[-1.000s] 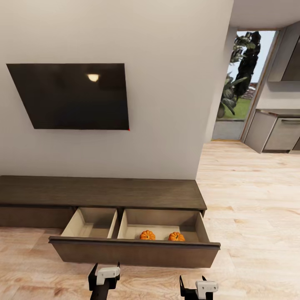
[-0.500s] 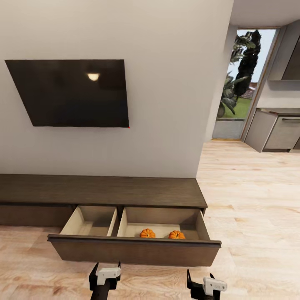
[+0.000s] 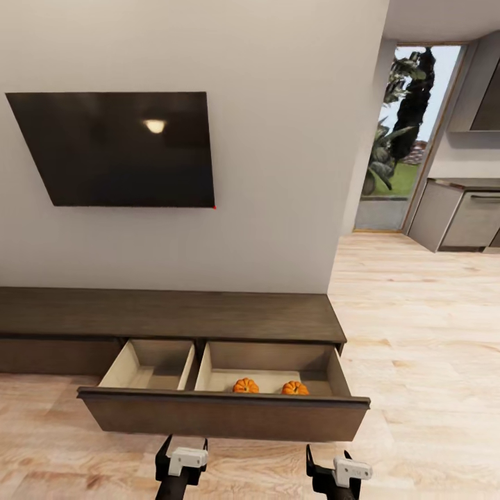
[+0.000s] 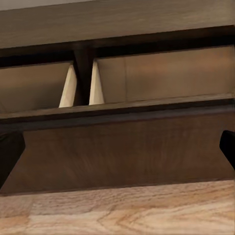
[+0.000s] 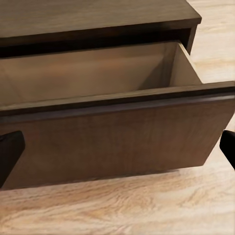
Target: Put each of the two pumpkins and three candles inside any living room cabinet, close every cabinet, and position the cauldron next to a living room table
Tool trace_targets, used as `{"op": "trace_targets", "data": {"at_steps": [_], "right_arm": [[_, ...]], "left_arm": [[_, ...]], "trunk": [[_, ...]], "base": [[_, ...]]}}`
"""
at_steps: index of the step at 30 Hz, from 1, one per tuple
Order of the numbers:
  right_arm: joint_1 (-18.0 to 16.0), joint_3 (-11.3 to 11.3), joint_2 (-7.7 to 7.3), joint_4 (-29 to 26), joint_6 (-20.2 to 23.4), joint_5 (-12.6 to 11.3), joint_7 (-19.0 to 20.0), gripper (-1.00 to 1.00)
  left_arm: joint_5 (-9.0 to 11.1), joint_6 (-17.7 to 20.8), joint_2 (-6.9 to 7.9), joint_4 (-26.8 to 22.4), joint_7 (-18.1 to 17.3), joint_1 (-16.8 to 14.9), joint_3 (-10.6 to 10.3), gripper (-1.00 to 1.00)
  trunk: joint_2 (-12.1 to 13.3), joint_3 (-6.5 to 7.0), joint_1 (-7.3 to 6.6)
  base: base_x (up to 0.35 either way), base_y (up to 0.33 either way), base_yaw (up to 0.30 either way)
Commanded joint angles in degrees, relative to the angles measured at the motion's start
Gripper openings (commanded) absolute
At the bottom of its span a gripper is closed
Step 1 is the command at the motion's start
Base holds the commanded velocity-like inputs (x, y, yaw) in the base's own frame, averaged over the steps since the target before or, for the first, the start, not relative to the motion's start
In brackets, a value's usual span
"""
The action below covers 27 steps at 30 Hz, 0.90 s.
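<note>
The cabinet's (image 3: pixel 167 316) pulled-out drawer front (image 3: pixel 222 415) stands as a wall just ahead of the left tool (image 3: pixel 182 451) and right tool (image 3: pixel 335 464). Above its rim, both pale compartments lie open from overhead; two pumpkins (image 3: pixel 245 385) sit at the right compartment's near side. Bare wood floor (image 3: pixel 417 333) lies free to the right.

The cabinet (image 3: pixel 173 316) — a long, low, dark brown unit — stands on the pale wood floor (image 3: pixel 417 333) against the wall, its flat top bare. One wide drawer (image 3: pixel 222 415) is pulled out, showing two pale compartments split by a divider. In the right compartment two orange pumpkins (image 3: pixel 245 385) (image 3: pixel 295 387) sit on the drawer bottom near the front panel — apart from each other, both upright.
</note>
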Motion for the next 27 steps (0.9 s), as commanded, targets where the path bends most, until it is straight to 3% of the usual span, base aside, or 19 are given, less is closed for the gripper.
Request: {"op": "trace_targets", "data": {"at_steps": [1, 13, 20, 27], "right_arm": [[-0.1, 0.5, -0.04, 0.1, -0.2, -0.2, -0.5, 1.0], [-0.2, 0.7, 0.24, 0.0, -0.1, -0.1, -0.4, 1.0], [-4.3, 0.6, -0.13, 1.3, 0.2, 0.7, -0.2, 1.0], [-5.0, 0.1, -0.09, 1.9, 0.1, 0.2, -0.2, 1.0]], "left_arm": [[0.4, -0.2, -0.01, 0.0, 0.3, -0.1, -0.5, 1.0], [0.6, 1.6, -0.12, 1.2, -0.3, -0.5, 0.1, 1.0], [0.9, 3.4, -0.09, 1.7, -0.5, -2.2, 0.3, 1.0], [0.9, 3.5, 0.01, 1.9, -0.5, -2.6, 0.5, 1.0]], "trunk": [[-0.4, -0.24, 0.22], [-5.3, -2.39, 2.86], [-8.1, -3.65, 4.39], [-10.9, -4.91, 5.93]], "base": [[0.0, 0.0, 0.0], [0.0, 0.0, 0.0], [0.0, 0.0, 0.0], [0.0, 0.0, 0.0]]}}
